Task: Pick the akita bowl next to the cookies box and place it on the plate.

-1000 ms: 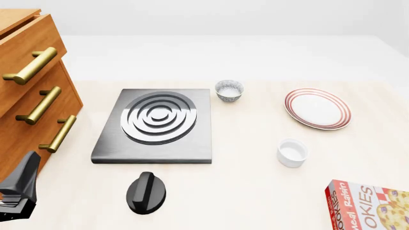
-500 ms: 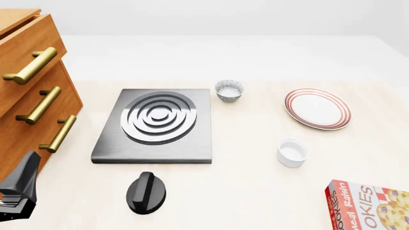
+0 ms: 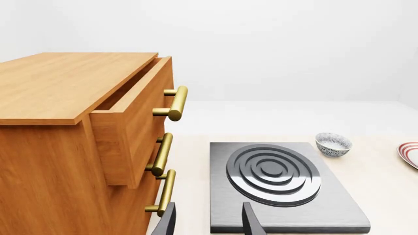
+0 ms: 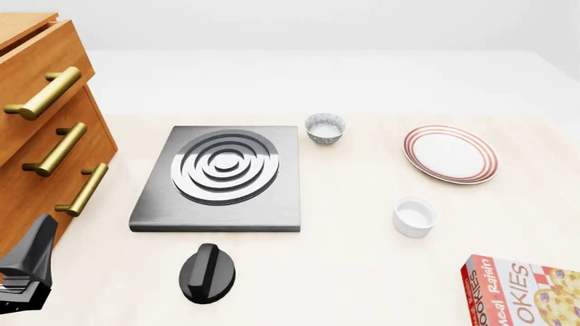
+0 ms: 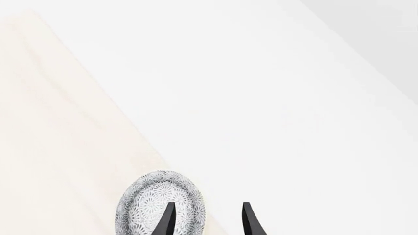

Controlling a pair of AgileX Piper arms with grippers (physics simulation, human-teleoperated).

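Note:
The cookies box (image 4: pixel 526 293) lies at the near right corner of the front view, cut off by the frame. The plate (image 4: pixel 450 153) sits at the far right, red rings around its rim. In the right wrist view an akita bowl (image 5: pixel 151 198) with a speckled outside stands by the table's edge, just ahead of my open right gripper (image 5: pixel 208 205); one finger (image 5: pixel 166 220) overlaps it. That bowl and the right gripper are outside the front view. A second speckled bowl (image 4: pixel 324 128) stands beside the stove. My left gripper (image 4: pixel 27 272) is open at the near left, holding nothing.
A grey stove plate (image 4: pixel 222 178) with concentric rings fills the middle, with a black knob (image 4: pixel 206 273) in front of it. A plain white cup (image 4: pixel 414 216) stands between plate and box. The wooden drawer cabinet (image 4: pixel 45 129) with brass handles rises on the left, top drawer slightly open.

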